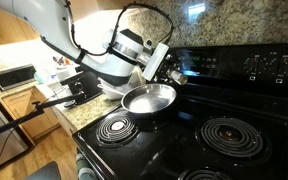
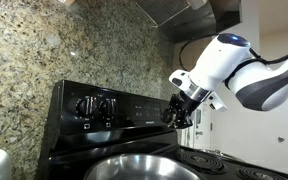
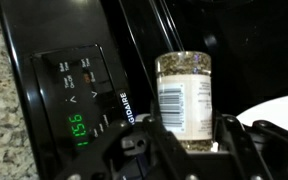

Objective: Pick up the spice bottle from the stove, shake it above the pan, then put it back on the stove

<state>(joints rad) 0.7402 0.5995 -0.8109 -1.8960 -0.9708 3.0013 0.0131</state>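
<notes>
gripper [image 3: 191, 138]: clamped on spice bottle [image 3: 184, 90] | aloft, clear of stove [image 1: 179, 140] | seemingly near pan [image 1: 149, 98]

A home kitchen is shown. It is marked by a black coil-burner stove [image 1: 179, 138], a granite backsplash [image 2: 24, 60] and wooden cabinets [image 1: 39, 112] seen beside the range.

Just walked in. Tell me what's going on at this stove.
A white robot arm is working at a black coil-burner stove. Its gripper is shut on a small spice bottle with a white label, held up off the stove in front of the back control panel. A shiny metal pan sits on the stove top, just below and beside the gripper. Whether any spice is falling cannot be told.
</notes>
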